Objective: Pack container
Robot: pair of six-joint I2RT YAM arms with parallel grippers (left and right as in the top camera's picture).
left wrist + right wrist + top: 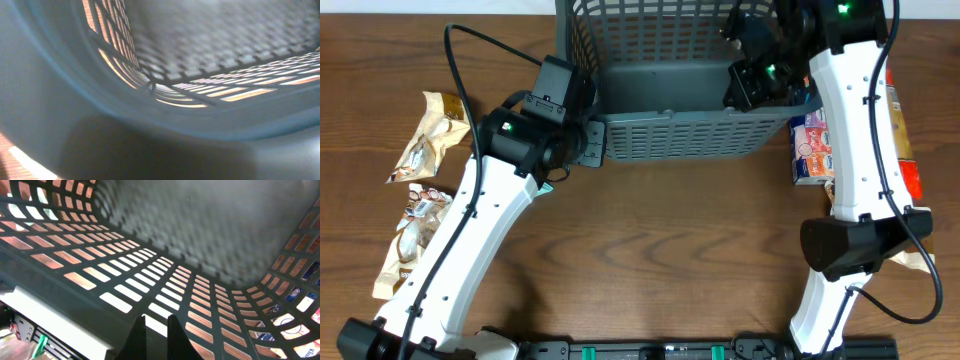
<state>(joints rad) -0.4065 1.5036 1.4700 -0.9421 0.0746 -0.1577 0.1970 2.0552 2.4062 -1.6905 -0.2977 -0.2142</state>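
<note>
Here, right fingers (pixel 134 338) together, container (pixel 670 140) wall beyond

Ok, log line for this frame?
container: nothing seen inside | left jaws: shut, at front-left corner | right jaws: shut, at front wall | snack packets: on table, both sides

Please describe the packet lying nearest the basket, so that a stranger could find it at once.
Find the big grey-green basket at the table's far edge. Just beside its near right corner, by the white right arm, lies a packet. It alone is blue and pink; the packet beyond the arm is orange.
</note>
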